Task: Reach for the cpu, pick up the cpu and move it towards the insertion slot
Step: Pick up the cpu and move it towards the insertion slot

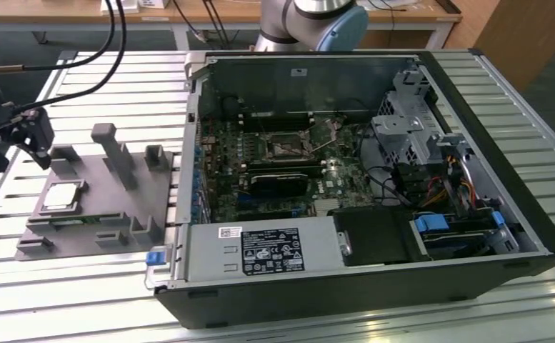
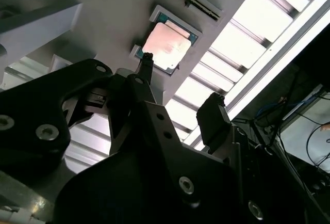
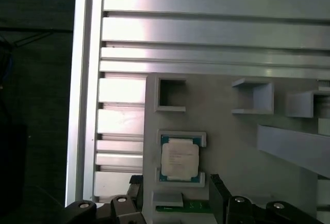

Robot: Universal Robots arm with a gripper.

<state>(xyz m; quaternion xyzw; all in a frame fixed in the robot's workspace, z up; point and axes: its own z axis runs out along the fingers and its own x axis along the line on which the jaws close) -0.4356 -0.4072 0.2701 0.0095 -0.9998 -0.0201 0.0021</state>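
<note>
The cpu (image 1: 61, 196), a small square chip with a silvery top, lies flat in a shallow holder on the grey fixture plate (image 1: 86, 236) at the exterior view's left. It shows in both wrist views (image 2: 166, 47) (image 3: 179, 158). My gripper (image 1: 41, 157) hangs a little above the plate, just beyond the cpu and apart from it. It is open with nothing between its black fingers (image 2: 180, 82) (image 3: 175, 185). The insertion slot (image 1: 284, 148), a square socket with a metal frame and dark centre, sits on the motherboard inside the open computer case.
Upright grey blocks (image 1: 113, 153) stand on the fixture plate close to the cpu. The computer case (image 1: 353, 286) has tall side walls, a power supply (image 1: 263, 251), a drive cage (image 1: 406, 139) and loose cables. Black hoses (image 1: 106, 50) hang over the slatted aluminium table (image 1: 86, 286).
</note>
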